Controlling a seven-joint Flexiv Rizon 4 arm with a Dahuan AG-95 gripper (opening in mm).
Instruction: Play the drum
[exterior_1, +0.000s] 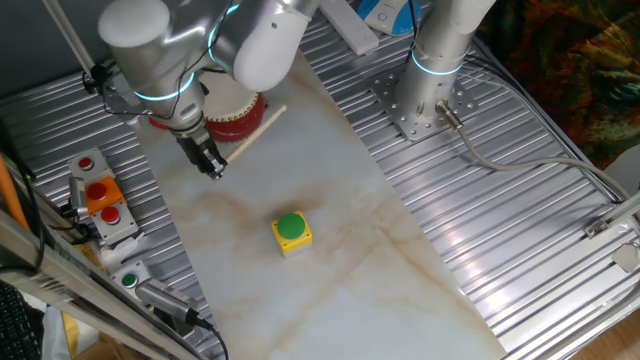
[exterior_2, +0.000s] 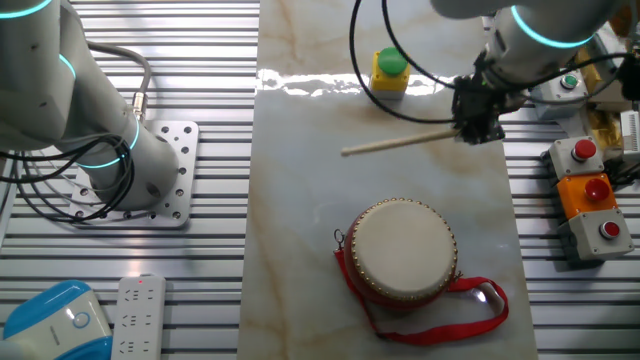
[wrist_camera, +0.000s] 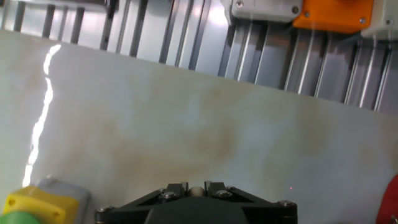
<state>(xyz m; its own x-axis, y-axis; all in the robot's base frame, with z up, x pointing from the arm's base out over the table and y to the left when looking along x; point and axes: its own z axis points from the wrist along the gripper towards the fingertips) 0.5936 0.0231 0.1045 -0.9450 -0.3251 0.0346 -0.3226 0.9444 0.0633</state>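
two fingers of gripper (exterior_2: 478, 128) clamped narrow on wooden stick (exterior_2: 400, 141), held apart from drum (exterior_2: 403, 250).

our arm reaches over the table with the wrist angled down, and our gripper (exterior_2: 478, 128) has its fingers (exterior_1: 213, 166) clamped on a thin wooden stick (exterior_2: 400, 142).

— How much of the drum (exterior_1: 238, 117) do I get from that fixed view?
— Partly hidden behind my arm (exterior_1: 200, 45). In the hand view, only a red sliver at the right edge.
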